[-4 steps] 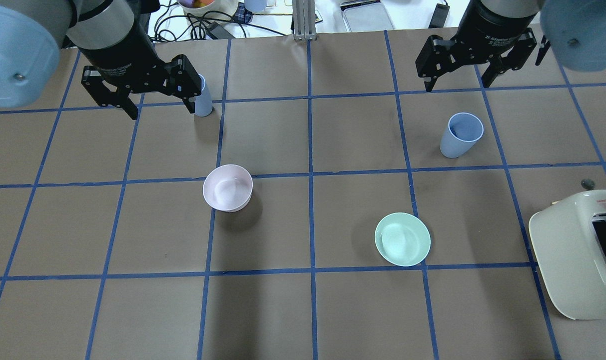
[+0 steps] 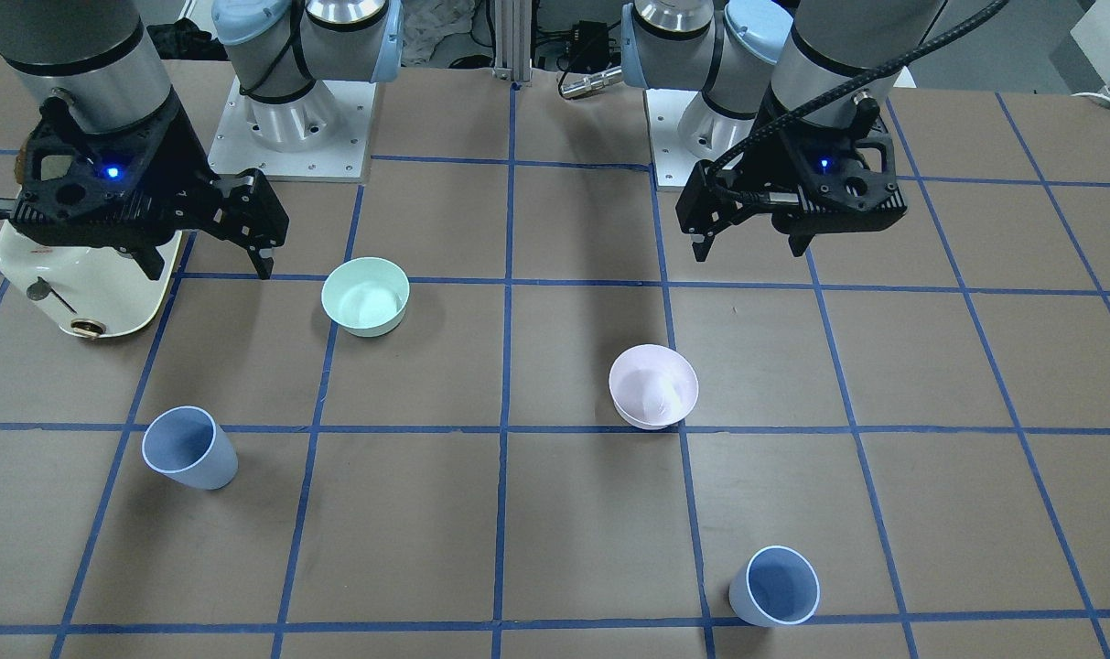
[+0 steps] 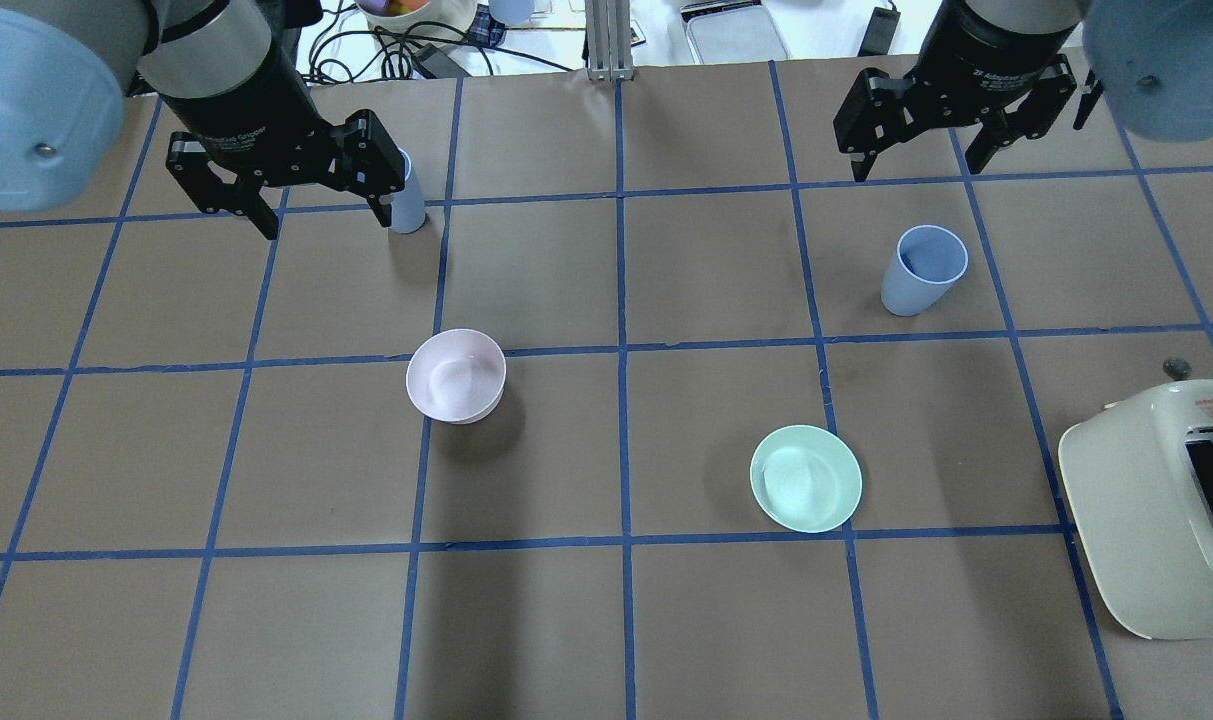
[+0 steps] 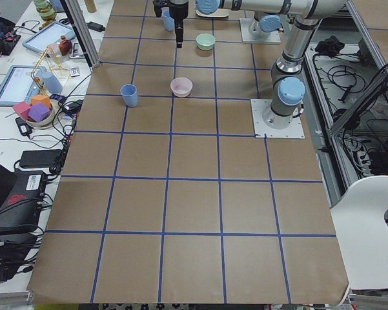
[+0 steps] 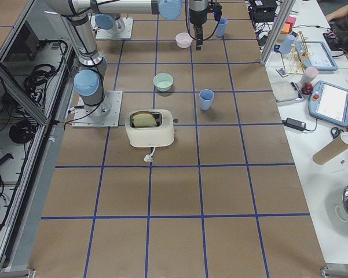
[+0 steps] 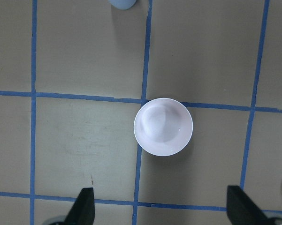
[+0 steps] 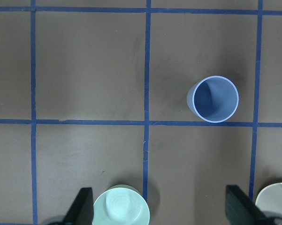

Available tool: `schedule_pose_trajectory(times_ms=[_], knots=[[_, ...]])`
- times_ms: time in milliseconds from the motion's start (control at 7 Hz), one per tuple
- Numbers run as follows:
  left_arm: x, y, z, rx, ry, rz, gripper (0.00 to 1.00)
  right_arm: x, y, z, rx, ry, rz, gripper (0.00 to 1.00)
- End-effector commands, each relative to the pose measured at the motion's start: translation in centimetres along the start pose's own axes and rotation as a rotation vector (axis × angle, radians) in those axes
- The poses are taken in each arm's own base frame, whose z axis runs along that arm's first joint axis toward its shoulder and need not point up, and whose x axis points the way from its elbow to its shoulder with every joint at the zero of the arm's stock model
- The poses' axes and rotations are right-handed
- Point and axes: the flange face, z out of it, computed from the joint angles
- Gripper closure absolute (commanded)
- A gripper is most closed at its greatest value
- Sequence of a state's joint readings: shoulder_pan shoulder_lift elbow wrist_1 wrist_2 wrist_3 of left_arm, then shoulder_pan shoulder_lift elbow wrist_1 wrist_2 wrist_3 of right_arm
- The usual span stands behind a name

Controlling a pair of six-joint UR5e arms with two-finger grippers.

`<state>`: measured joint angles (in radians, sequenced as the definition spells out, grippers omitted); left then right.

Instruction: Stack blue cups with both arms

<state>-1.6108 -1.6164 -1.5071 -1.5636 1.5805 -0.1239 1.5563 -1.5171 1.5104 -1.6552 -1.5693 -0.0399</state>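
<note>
Two blue cups stand upright and apart on the table. One cup (image 3: 924, 270) is on my right side, also in the front view (image 2: 188, 448) and the right wrist view (image 7: 213, 99). The other cup (image 3: 407, 200) is on my left side, partly hidden behind my left gripper's finger, and shows whole in the front view (image 2: 774, 586). My left gripper (image 3: 321, 215) hangs open and empty above the table, nearer the robot than that cup (image 6: 122, 3). My right gripper (image 3: 916, 160) is open and empty, high above the table.
A pale pink bowl (image 3: 456, 375) sits left of centre, right under the left wrist camera (image 6: 163, 126). A mint-green bowl (image 3: 806, 478) sits right of centre. A cream toaster (image 3: 1156, 510) stands at the right edge. Blue tape lines grid the brown table.
Both grippers have shifted only very slightly. The cups and bowls have not moved.
</note>
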Motion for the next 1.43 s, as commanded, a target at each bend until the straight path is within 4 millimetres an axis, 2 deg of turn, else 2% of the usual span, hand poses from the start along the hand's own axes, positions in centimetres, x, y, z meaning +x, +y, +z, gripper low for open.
schedule_pose_trajectory(times_ms=[0,143,429,571,714,857,1000,1143,1286], knots=[[0.2,-3.6,1.9,0.003,0.005,0.019,0.00,0.1,0.0,0.1,-0.004,0.003,0.001,0.00],[0.9,-8.9,4.5,0.052,0.017,0.022,0.00,0.1,-0.1,0.0,0.005,0.003,0.001,0.00],[2.0,-19.5,11.5,0.048,0.002,0.037,0.00,0.1,-0.1,0.1,0.004,0.002,0.001,0.00],[2.2,-23.7,15.6,0.071,0.002,0.042,0.00,0.2,0.0,0.1,0.001,0.003,0.004,0.00],[2.2,-25.8,19.0,0.058,-0.019,0.041,0.00,0.1,-0.2,0.1,0.008,0.002,0.002,0.00],[1.4,-26.3,21.1,0.037,-0.091,0.045,0.01,0.1,-0.2,0.3,0.002,0.002,0.004,0.00],[1.4,-26.2,22.8,0.010,-0.101,0.048,0.14,0.1,-0.2,0.2,0.005,0.002,0.002,0.00],[1.4,-26.1,23.6,-0.010,-0.101,0.045,0.46,0.2,-0.3,0.3,0.009,0.001,0.004,0.00],[1.4,-26.2,24.1,-0.017,-0.101,0.052,0.68,0.4,-0.4,0.5,-0.001,0.001,0.001,0.00]])
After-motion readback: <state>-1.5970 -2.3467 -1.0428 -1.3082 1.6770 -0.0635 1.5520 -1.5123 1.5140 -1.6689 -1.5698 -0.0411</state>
